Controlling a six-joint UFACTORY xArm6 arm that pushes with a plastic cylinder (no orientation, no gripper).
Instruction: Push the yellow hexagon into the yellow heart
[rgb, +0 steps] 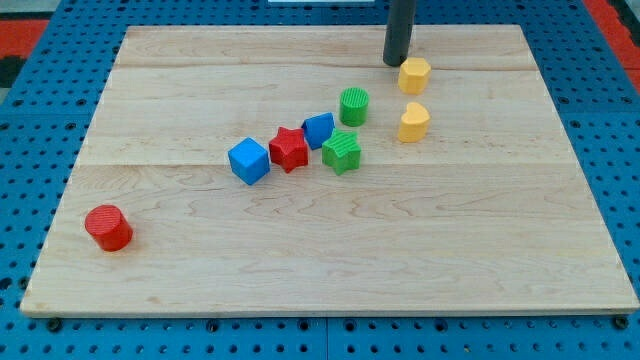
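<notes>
**Desk:** What is shown, from the view's left across?

**Caption writer:** A red cylinder (108, 227) is seen alone near the lower left of the pale, grained wooden counter (330, 270). Toward the middle, a diagonal cluster is found: a blue cube (249, 161), a red star (289, 150), a second blue block (319, 130), a green star (342, 152) and a ribbed green cylinder (354, 106). All appear to be matte moulded plastic. Around the counter, a blue perforated base (30, 120) is visible.

**Desk:** And the task's pieces?

**Caption writer:** Toward the view's upper right, the yellow hexagon (414, 74) is set just above the yellow heart (414, 122), near it but with a clear strip of wood between them. The dark rod's tip (398, 63) is planted just beside the hexagon, at its upper left, apparently touching or nearly so.

**Desk:** How far along is it judged to be?

**Caption writer:** The approach seems made; the push itself is not yet finished, since no contact between the two yellow pieces is seen. A short shove toward the view's bottom is judged to remain.

**Desk:** The end effector's state?

**Caption writer:** No jaws are fitted; only a plain rod is carried, so nothing is gripped.
</notes>
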